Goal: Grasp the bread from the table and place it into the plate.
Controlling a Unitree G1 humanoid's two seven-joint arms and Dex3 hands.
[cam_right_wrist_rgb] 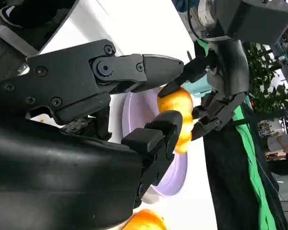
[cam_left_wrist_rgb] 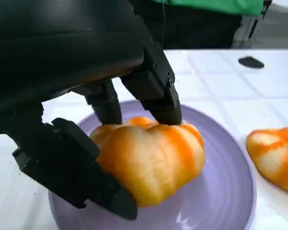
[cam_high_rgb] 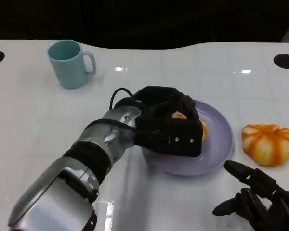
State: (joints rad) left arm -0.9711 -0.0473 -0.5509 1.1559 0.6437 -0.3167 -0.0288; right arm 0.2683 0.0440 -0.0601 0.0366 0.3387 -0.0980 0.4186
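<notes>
Silver, rounded left forearm with glossy highlights, banded by a ribbed black collar near the wrist. Black cables looping from wrist to a boxy black left hand, matte, blocky, with small pale screws along its flat side. Thick, angular fingers in the left wrist view, rounded at the tips. Black right hand, slim rounded fingers; round-headed screws and a pivot pin on its finger.

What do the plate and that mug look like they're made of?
Plate: smooth glossy lavender, with highlights near the rim; probably plastic or glazed ceramic. Mug: teal, matte, soft sheen, likely plastic or ceramic; I cannot tell which.
</notes>
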